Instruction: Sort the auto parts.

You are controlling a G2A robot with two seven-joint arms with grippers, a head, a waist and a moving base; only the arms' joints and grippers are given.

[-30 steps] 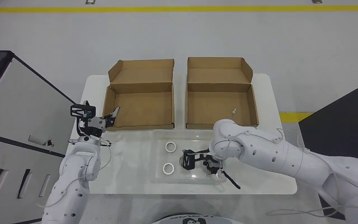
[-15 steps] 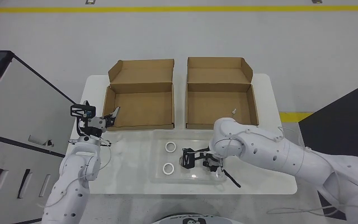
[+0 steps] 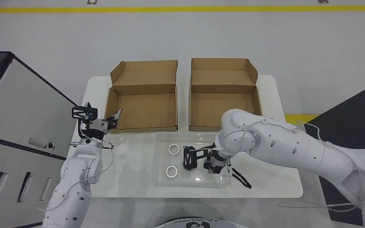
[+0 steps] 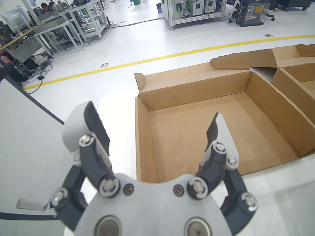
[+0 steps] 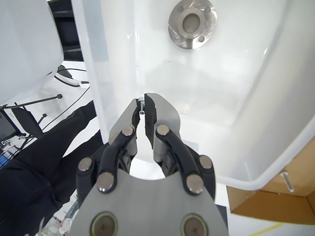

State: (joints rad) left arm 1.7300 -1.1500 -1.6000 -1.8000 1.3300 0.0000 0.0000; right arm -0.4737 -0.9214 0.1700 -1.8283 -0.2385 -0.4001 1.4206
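Small screw [image 5: 141, 104], lower centre of the right wrist view, pinched in the jaws of the right gripper [image 5: 142, 100] over the clear tray [image 5: 247, 182], presumably bound for the cardboard box [image 5: 267, 195] at lower right; left gripper [image 4: 152, 112] idle, jaws spread.

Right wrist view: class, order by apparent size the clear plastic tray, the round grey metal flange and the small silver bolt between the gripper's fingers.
1. Clear plastic tray, by far.
2. Round grey metal flange.
3. Small silver bolt, smallest even though nearest the camera, pinched in the right gripper.
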